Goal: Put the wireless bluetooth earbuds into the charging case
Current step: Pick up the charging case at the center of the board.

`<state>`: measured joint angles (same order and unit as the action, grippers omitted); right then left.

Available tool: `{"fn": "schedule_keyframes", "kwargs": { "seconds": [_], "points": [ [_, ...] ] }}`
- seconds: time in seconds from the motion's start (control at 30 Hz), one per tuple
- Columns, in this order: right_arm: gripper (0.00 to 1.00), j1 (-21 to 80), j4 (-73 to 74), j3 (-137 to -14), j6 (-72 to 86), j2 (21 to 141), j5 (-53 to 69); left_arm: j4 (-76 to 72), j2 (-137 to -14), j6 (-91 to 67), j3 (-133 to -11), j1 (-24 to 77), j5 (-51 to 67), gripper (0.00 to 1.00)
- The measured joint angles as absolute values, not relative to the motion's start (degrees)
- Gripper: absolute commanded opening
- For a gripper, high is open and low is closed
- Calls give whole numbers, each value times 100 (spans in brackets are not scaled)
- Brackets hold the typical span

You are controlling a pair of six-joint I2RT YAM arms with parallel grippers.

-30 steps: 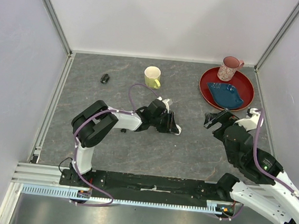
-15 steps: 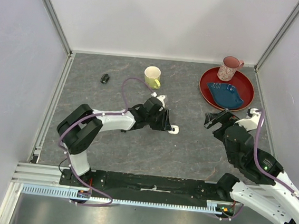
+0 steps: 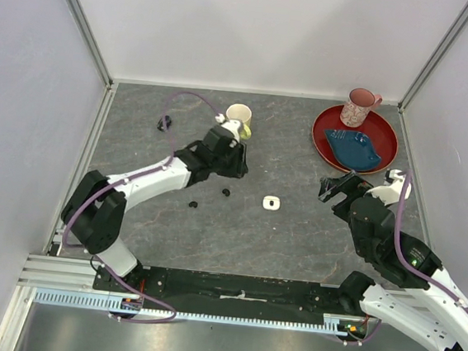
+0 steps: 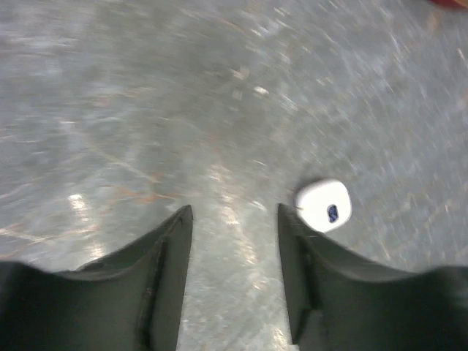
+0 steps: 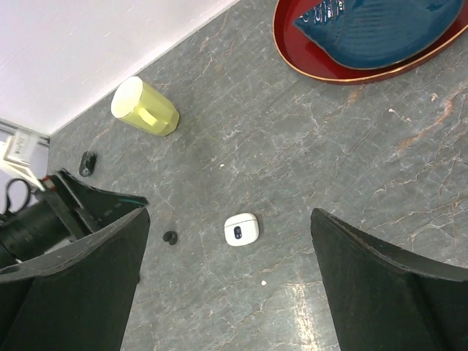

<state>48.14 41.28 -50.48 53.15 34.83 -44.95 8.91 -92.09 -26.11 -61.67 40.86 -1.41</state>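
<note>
Currently a black earbud (image 3: 226, 192) lies just nearer the bases than the left gripper (image 3: 237, 163), jaws part-spread and empty; the white charging case (image 3: 271, 201) sits midway toward the wide-spread right gripper (image 3: 332, 187).

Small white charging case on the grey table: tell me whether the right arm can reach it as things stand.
Probably yes. The right gripper stands open, with only bare grey table between it and the small white charging case; the left gripper is away by the yellow mug.
</note>
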Motion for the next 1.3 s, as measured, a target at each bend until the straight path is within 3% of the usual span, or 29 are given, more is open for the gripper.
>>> {"fn": "schedule_keyframes", "kwargs": {
  "seconds": [0.07,0.27,0.37,0.47,0.77,0.87,1.3],
  "points": [
    [98,4814,4128,-5048,5312,3483,-4504,965,-9113,-2436,-6167,3647,-156,73],
    [98,4814,4123,-5048,5271,3516,-4563,1498,-9048,-1780,-6460,2602,-301,76],
    [98,4814,4106,-5048,5199,3594,-4582,1747,-9050,-1393,-6757,2202,-392,86],
    [98,4814,4082,-5048,5100,3688,-4600,1837,-9188,-810,-7168,1809,-397,88],
    [98,4814,4042,-5048,4893,3817,-4598,2244,-10370,692,-8377,917,-576,90],
    [98,4814,4001,-5048,4827,3909,-4595,2462,-10825,952,-8702,598,-528,85],
    [98,4814,3774,-5050,4576,4499,-4340,3033,-12479,1153,-9988,213,-239,83]
  ]
}}
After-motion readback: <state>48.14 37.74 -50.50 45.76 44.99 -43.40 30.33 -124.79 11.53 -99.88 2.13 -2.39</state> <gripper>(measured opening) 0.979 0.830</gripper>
